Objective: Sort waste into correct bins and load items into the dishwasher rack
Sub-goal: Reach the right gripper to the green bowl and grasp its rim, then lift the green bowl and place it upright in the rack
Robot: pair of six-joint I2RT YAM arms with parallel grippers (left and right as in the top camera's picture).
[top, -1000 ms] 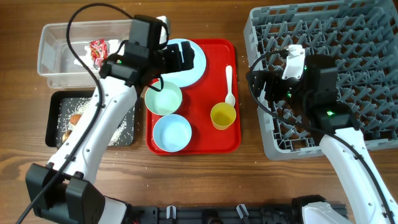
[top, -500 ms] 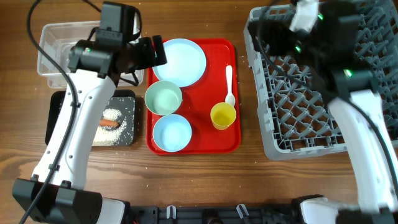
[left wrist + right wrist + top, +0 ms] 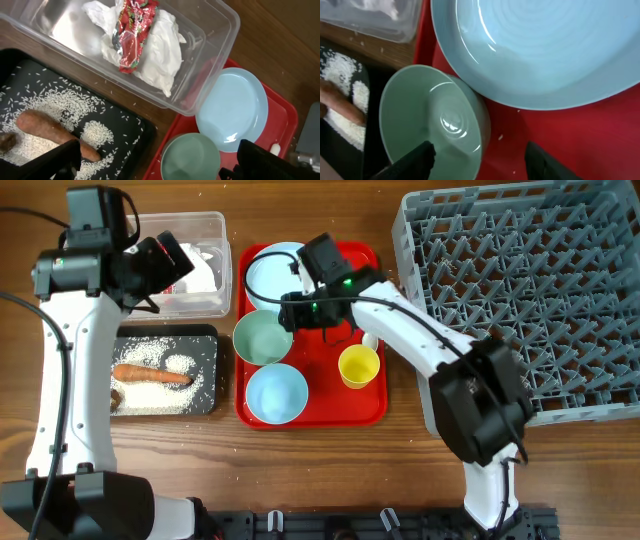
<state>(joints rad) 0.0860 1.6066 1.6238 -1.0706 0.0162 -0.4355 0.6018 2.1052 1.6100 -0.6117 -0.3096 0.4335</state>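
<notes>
Hovers with the right gripper [image 3: 479, 150] over the pale green bowl [image 3: 432, 120] on the red tray [image 3: 560, 135], fingers half open and closing, just beside the light blue plate [image 3: 545, 45]. Holds the left gripper [image 3: 160, 152] wide and empty above the clear tub [image 3: 220, 30] containing napkin [image 3: 160, 55] and red wrapper [image 3: 132, 35]. Shows carrot stick [image 3: 45, 131] and rice [image 3: 50, 102] in the black tray [image 3: 135, 135].
</notes>
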